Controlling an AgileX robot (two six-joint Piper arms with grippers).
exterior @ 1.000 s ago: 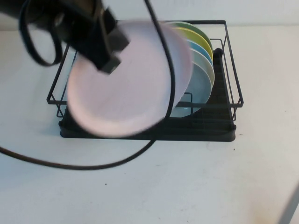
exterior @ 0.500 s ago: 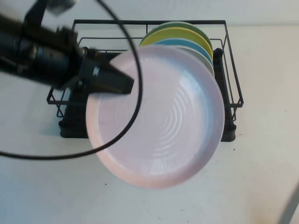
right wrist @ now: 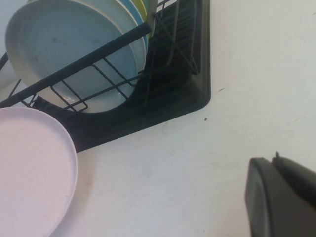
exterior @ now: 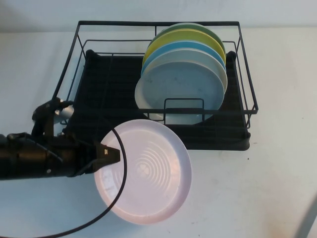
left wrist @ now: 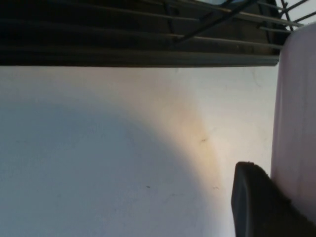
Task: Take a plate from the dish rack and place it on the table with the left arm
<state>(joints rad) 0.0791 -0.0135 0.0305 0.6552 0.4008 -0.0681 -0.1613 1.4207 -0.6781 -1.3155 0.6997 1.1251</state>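
Light is even and bright across the flat white table [exterior: 257, 188] in the high view, with only soft, faint shadows under the rectangular black wire dish rack [exterior: 237, 141]. The round pale pink plate [exterior: 148, 173] shows a mild sheen on its concentric rings. In the left wrist view a broad grey shadow (soft-edged, with a warm tan fringe) covers much of the table, and the near black left gripper [left wrist: 261, 207] is blurred. The right wrist view is sharp, evenly lit.

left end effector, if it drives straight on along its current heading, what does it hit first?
The left end effector points toward the robot's right, low over the table, and is already clamped on the pink plate's rim. Beyond the plate the way looks free; the dish rack sits off that line, though depth is uncertain.
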